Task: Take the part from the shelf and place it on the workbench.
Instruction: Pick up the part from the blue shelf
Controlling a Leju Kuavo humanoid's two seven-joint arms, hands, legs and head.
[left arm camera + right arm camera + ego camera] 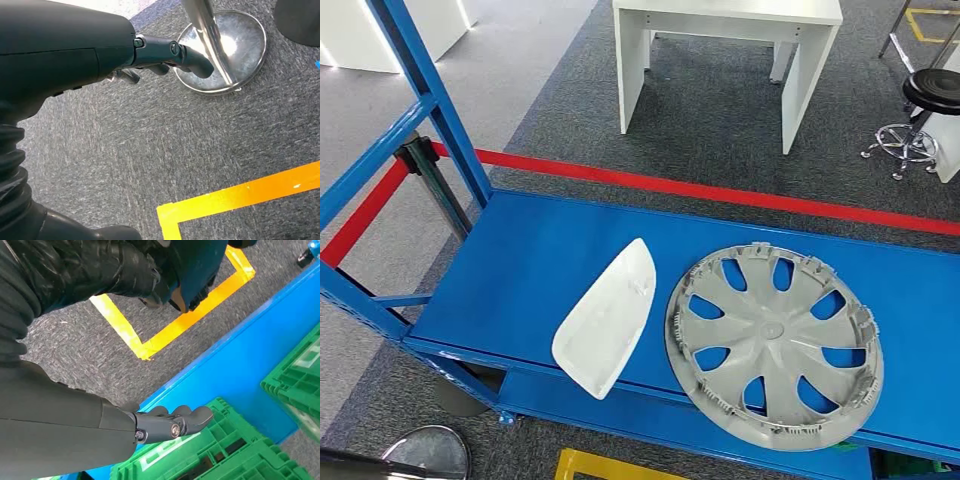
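A white shell-shaped plastic cover (pixel 609 315) lies on the blue shelf (pixel 524 260), its near end reaching the shelf's front edge. Just to its right a grey wheel cover (pixel 773 345) lies flat, inner side up, and overhangs the front edge slightly. In the left wrist view my left hand (pixel 166 55) hangs above grey carpet, fingers stretched out and holding nothing. My right hand (pixel 171 424) in the right wrist view also hangs with straight fingers and nothing in it, beside green crates (pixel 226 450) and a blue shelf board (pixel 234 365).
A white workbench (pixel 727 15) stands beyond the shelf, across a red barrier belt (pixel 712 192). Blue shelf posts (pixel 433 100) rise at the left. A black stool (pixel 924 100) is at the far right. A shiny stanchion base (pixel 226 50) and yellow floor tape (pixel 241 195) lie near my feet.
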